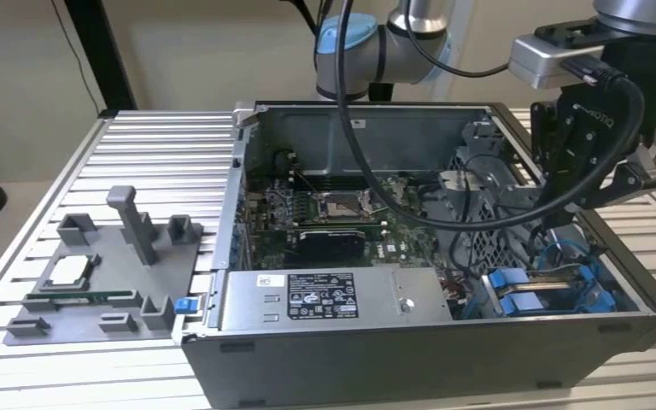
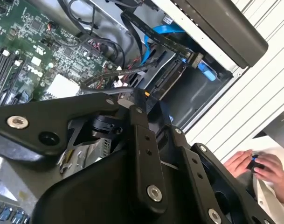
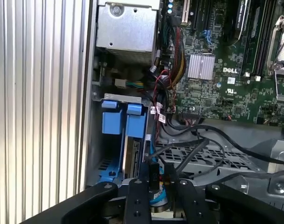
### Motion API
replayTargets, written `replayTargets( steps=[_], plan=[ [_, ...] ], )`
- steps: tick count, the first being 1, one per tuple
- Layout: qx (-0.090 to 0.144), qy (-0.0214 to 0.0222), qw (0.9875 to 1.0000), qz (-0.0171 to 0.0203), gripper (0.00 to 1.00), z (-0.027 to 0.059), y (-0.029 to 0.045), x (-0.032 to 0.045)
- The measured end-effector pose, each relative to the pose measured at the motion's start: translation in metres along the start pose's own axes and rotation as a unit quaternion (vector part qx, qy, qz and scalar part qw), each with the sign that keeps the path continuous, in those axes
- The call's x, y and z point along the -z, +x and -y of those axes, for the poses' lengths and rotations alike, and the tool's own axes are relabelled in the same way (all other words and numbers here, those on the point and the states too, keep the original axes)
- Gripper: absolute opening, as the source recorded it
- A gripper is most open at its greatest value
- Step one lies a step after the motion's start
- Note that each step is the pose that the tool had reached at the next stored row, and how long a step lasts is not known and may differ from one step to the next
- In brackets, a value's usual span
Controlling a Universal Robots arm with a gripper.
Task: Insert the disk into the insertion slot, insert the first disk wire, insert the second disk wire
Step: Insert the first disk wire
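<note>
A: Where's the flat silver-grey disk in its bright blue plastic frame (image 3: 132,156)?
B: On edge in the insertion slot (image 3: 104,164), the grey perforated-metal bay with blue rails, in a corner of the open grey metal computer case (image 1: 419,359). Its connector edge looks exposed, so wires can reach it.
A: The black gripper (image 3: 155,184)?
B: Down in that corner, just above the disk. Fingers (image 3: 134,196) open, holding nothing. I'd judge this is the first-wire step, plug not yet home.
A: Anything else?
B: A flat black cable with connector (image 2: 193,58) hangs loose near the bay. A person's hands (image 2: 258,168) rest beyond the slatted table, well apart from the arm.
</note>
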State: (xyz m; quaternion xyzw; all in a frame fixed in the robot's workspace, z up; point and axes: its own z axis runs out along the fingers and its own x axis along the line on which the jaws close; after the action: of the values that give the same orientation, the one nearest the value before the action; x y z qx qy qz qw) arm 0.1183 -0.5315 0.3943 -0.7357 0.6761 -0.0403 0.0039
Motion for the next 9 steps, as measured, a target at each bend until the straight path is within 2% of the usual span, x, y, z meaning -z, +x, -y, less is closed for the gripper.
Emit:
replayTargets(
  steps=[6, 9],
  plan=[
    [0.008, 0.0006, 1.0000, -0.0014, 1.00, -0.0004, 0.0000, 0.0020],
    [0.008, 0.0033, 1.0000, -0.0018, 1.00, -0.0011, -0.0001, 0.0011]
  ],
)
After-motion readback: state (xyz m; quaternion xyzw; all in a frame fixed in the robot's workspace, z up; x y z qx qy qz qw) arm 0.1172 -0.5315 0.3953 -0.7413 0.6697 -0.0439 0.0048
